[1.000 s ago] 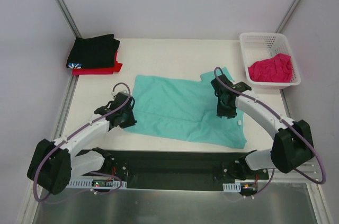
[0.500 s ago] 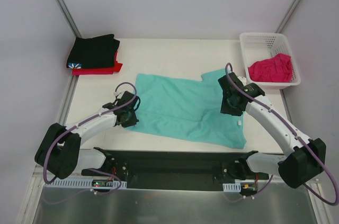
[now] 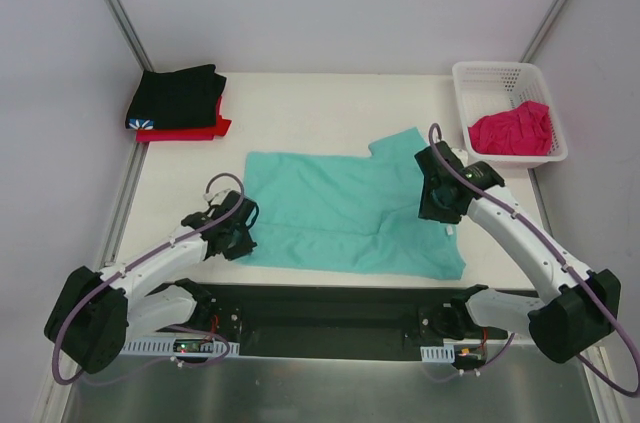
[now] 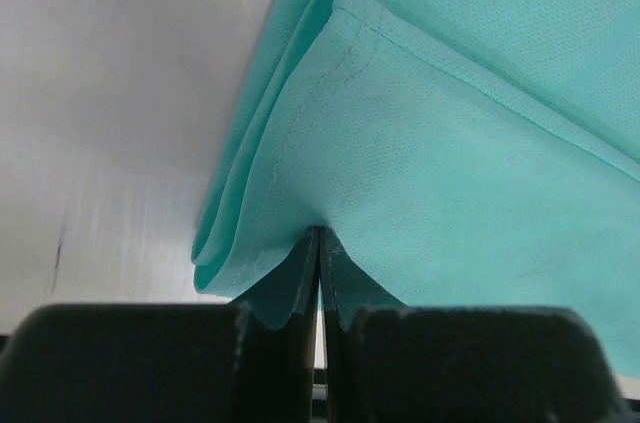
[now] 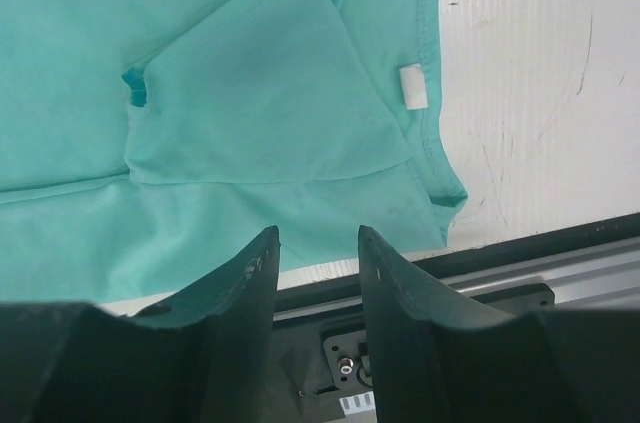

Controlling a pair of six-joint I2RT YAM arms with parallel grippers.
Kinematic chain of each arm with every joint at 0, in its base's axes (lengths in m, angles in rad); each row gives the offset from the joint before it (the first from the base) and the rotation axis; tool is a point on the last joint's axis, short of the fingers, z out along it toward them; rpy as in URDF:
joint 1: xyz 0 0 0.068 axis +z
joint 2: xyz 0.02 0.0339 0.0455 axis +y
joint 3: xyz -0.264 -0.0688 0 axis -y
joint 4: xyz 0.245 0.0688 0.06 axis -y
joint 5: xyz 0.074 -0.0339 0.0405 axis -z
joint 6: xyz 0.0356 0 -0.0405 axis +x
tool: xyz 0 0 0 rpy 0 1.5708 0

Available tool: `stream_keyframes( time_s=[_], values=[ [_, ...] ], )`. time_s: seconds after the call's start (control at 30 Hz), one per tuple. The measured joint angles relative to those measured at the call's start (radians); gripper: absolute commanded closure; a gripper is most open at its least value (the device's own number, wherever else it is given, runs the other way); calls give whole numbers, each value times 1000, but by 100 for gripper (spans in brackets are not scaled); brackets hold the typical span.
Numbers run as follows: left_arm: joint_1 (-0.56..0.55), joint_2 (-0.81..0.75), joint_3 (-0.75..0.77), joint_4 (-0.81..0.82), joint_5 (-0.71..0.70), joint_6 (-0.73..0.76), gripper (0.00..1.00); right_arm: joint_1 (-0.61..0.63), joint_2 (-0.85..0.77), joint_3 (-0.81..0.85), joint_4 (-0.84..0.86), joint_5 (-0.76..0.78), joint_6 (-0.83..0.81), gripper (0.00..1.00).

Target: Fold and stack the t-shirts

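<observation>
No writing can be read anywhere. The small white sewn tag [image 5: 411,86] at the neck of the soft teal-green cloth t-shirt [image 5: 250,93] looks blank. The blue-white mark [image 3: 146,124] on the folded black cloth t-shirt [image 3: 180,93] is too small to make out.

Bright, even light is thrown from above, and only soft, short shadows are cast beside the arms [image 3: 170,253] and under the teal shirt [image 3: 340,213]. A dull sheen is seen on the metal sheet [image 3: 330,388]. In the left wrist view the left gripper [image 4: 318,248] is blurred, the weave sharp.
</observation>
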Motion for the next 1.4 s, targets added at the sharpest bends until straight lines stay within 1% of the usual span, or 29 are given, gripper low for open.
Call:
stream_keyframes(
  time_s=[0.2, 0.37, 0.43, 0.47, 0.53, 0.57, 0.6, 0.63, 0.67, 0.7, 0.77, 0.8, 0.83, 0.9, 0.97, 1.0, 1.07, 1.13, 1.27, 1.4],
  values=[
    [-19, -66, -13, -134, -6, -63, 100, 0, -21, -16, 6, -23, -14, 59],
    [-51, -68, -6, -194, -24, -111, 100, -2, -27, -32, 30, -39, -34, 58],
    [-71, -51, 8, -219, -29, -127, 100, -3, -27, -42, 38, -47, -42, 55],
    [-84, -39, 16, -235, -32, -134, 98, -4, -27, -47, 43, -49, -42, 53],
    [-105, -20, 39, -267, -41, -141, 84, -7, -27, -57, 57, -53, -49, 48],
    [-114, -13, 55, -286, -50, -144, 81, -9, -27, -61, 63, -54, -51, 45],
    [-117, -10, 77, -305, -56, -145, 66, -13, -27, -62, 66, -55, -54, 41],
    [-117, -6, 108, -325, -63, -144, 55, -18, -26, -62, 72, -55, -57, 38],
    [-117, -4, 144, -339, -79, -137, 48, -23, -26, -61, 79, -55, -60, 36],
    [-117, -1, 186, -351, -90, -128, 43, -30, -24, -59, 83, -57, -64, 31],
    [-117, 15, 288, -363, -122, -109, 22, -51, -12, -41, 88, -66, -72, 26],
    [-117, 26, 330, -362, -134, -97, 17, -62, -4, -30, 94, -72, -79, 23],
    [-117, 45, 385, -367, -150, -86, 11, -78, 8, -12, 103, -84, -89, 22],
    [-116, 94, 483, -363, -174, -61, 4, -114, 44, 34, 130, -120, -112, 22],
    [-116, 155, 570, -352, -190, -36, 1, -156, 102, 92, 174, -172, -150, 22],
    [-114, 187, 602, -341, -190, -21, 1, -171, 140, 126, 194, -201, -170, 22],
    [-114, 253, 652, -320, -188, 7, 1, -198, 229, 202, 234, -271, -219, 28],
    [-114, 325, 691, -306, -179, 35, 1, -215, 340, 299, 253, -344, -268, 30],
    [-108, 423, 727, -263, -146, 78, 1, -233, 571, 471, 316, -449, -360, 30],
    [-79, 428, 730, -230, -99, 121, 1, -251, 726, 573, 313, -504, -430, 30]
  ],
)
